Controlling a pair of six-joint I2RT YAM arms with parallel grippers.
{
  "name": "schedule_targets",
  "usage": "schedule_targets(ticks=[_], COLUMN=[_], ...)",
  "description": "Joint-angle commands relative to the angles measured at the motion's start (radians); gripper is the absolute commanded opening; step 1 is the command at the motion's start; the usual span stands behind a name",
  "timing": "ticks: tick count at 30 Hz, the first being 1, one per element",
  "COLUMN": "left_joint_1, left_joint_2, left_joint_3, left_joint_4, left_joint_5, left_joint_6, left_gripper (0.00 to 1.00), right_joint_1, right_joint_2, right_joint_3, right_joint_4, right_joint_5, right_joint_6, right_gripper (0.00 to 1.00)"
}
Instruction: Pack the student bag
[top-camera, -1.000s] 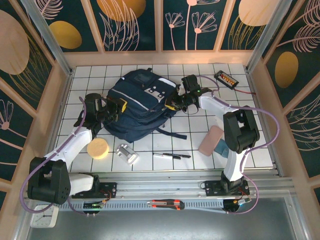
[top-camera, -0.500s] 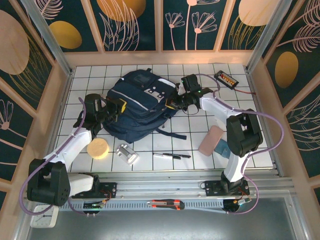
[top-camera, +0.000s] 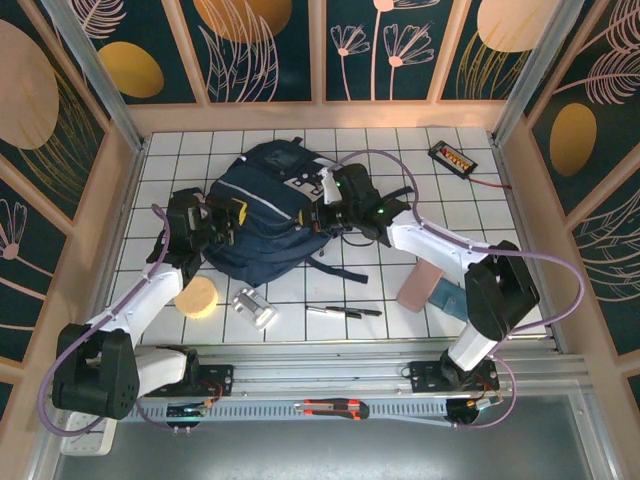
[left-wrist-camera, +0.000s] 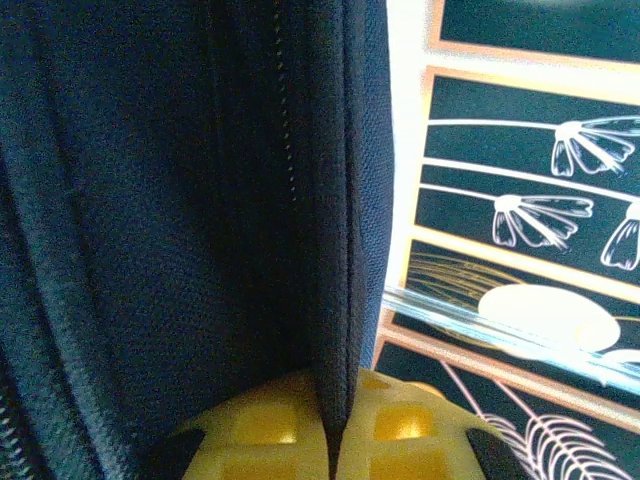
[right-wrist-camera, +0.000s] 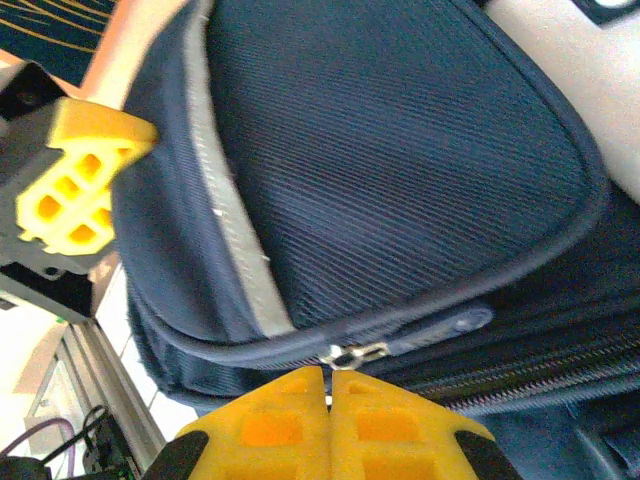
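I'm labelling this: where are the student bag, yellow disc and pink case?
student bag (top-camera: 270, 235), top external view, navy front panel.
yellow disc (top-camera: 196, 297), top external view, its middle.
pink case (top-camera: 420, 281), top external view, its middle.

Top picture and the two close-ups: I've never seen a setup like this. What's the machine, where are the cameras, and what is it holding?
These are two robot arms bolted at the near edge of a tiled table, each ending in a two-finger gripper with yellow pads. The top picture looks down from above. Each close-up comes from a camera on one wrist. On the table lie a navy student bag, a yellow sponge, a metal piece, pens and a pink case. The left gripper is shut on a fold of the bag's fabric. The right gripper is shut at the zipper pull and seems to be pinching it.
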Motion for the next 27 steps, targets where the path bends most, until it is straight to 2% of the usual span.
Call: schedule_targets(ticks=[1, 5, 9, 10, 11, 12, 15, 18, 20, 21, 23, 25, 27], left_joint_1=[-0.002, -0.037, -0.072, -0.073, -0.072, -0.069, -0.055, -0.025, -0.01, -0.009, -0.01, -0.027, -0.084], left_joint_2=[-0.031, -0.032, 0.016, 0.013, 0.001, -0.017, -0.074, -0.133, -0.147, -0.141, -0.092, -0.011, 0.082], left_joint_3=[-0.001, -0.008, 0.017, 0.03, 0.048, 0.065, 0.108, 0.113, 0.122, 0.14, 0.208, 0.318, 0.492], left_joint_4=[0.143, 0.167, 0.208, 0.18, 0.121, 0.058, -0.157, -0.318, -0.384, -0.413, -0.486, -0.577, -0.697], left_joint_5=[-0.067, -0.123, -0.054, -0.035, -0.024, -0.021, -0.013, -0.006, 0.009, 0.014, 0.014, -0.007, -0.106], left_joint_6=[-0.056, -0.083, -0.073, -0.048, -0.007, 0.047, 0.21, 0.324, 0.387, 0.432, 0.547, 0.734, 0.994], left_gripper=[0.0, 0.0, 0.0, 0.12, 0.31, 0.45, 0.74, 0.98, 0.98, 0.99, 0.99, 0.99, 0.99], right_joint_1=[0.056, 0.101, 0.076, 0.063, 0.044, 0.019, -0.059, -0.135, -0.163, -0.212, -0.257, -0.303, -0.344], right_joint_2=[-0.007, 0.026, 0.019, 0.007, -0.01, -0.027, -0.08, -0.118, -0.125, -0.125, -0.129, -0.132, -0.132], right_joint_3=[0.033, 0.044, 0.035, 0.032, 0.024, 0.015, -0.007, -0.023, -0.018, -0.013, -0.013, -0.024, -0.041], right_joint_4=[0.147, 0.22, 0.225, 0.212, 0.197, 0.184, 0.151, 0.125, 0.089, 0.072, 0.048, 0.043, 0.065], right_joint_5=[-0.033, 0.003, 0.033, 0.039, 0.043, 0.044, 0.03, 0.018, 0.009, 0.004, -0.001, -0.013, -0.082], right_joint_6=[0.01, 0.061, 0.104, 0.102, 0.095, 0.089, 0.081, 0.07, 0.05, 0.035, 0.002, -0.032, -0.077], right_gripper=[0.0, 0.0, 0.0, 0.0, 0.0, 0.0, 0.0, 0.0, 0.0, 0.0, 0.0, 0.0, 0.0])
